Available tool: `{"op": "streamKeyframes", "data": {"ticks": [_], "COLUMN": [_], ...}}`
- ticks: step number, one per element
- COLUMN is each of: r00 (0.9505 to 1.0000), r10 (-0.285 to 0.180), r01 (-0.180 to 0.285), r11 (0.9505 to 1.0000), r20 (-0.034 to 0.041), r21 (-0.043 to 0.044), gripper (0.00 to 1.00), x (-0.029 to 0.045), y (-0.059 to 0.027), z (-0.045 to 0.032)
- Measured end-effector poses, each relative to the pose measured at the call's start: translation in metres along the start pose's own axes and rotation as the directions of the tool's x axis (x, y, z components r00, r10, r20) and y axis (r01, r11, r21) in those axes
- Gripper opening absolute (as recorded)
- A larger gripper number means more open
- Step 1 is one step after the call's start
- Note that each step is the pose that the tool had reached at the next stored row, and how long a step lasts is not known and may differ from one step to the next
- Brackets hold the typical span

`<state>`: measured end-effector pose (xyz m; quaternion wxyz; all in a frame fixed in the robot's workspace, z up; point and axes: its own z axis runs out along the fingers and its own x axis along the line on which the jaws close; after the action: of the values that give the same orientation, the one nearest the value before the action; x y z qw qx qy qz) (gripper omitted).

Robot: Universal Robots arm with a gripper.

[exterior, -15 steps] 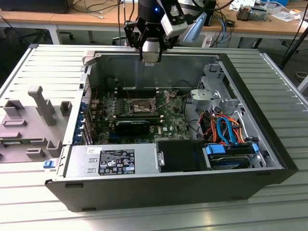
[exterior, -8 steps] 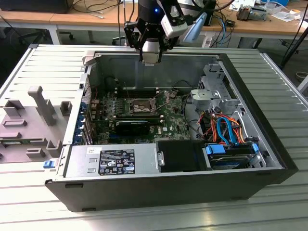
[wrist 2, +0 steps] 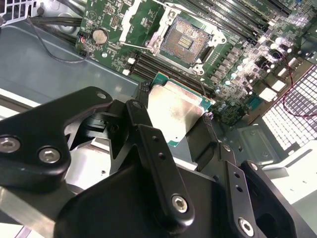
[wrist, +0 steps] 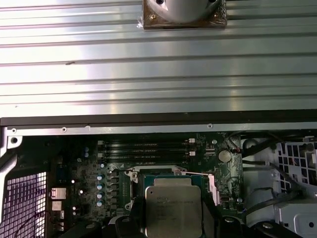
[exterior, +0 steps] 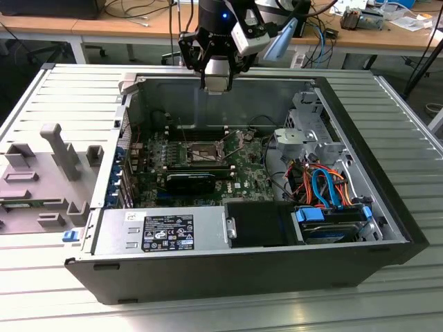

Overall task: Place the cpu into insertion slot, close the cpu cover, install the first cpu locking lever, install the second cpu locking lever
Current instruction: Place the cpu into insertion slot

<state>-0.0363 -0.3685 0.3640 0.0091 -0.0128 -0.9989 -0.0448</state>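
Observation:
My gripper [wrist 2: 176, 118] is shut on the cpu [wrist 2: 173, 111], a square chip with a silvery lid and green edge, held between two black fingers [wrist 2: 140, 111]. In the first wrist view the cpu [wrist: 173, 206] hangs in the gripper [wrist: 173, 220] above the motherboard. The insertion slot [wrist 2: 185, 43] lies bare below, its dark pin field and silvery rim showing. In the exterior view the gripper [exterior: 216, 83] hovers over the case's rear wall, above and behind the insertion slot [exterior: 202, 153]. Two thin wire levers [wrist 2: 132, 45] stand loose beside the slot. The cpu cover is up.
The open black computer case [exterior: 208, 277] lies on a ribbed metal table [exterior: 69, 90]. Long black memory slots [exterior: 194, 168], a labelled power supply [exterior: 166, 232], a drive cage [exterior: 311, 128] and coloured cables [exterior: 325, 187] crowd the inside. Grey fixtures [exterior: 59, 149] stand at the exterior view's left.

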Motion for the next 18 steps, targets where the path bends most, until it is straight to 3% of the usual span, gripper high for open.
{"op": "streamKeyframes", "data": {"ticks": [18], "r00": [1.0000], "r10": [0.000], "r01": [0.000], "r11": [1.0000], "r20": [0.0000], "r21": [0.0000], "gripper": [0.55], "x": [-0.0001], "y": [-0.0014], "z": [0.0039]}}
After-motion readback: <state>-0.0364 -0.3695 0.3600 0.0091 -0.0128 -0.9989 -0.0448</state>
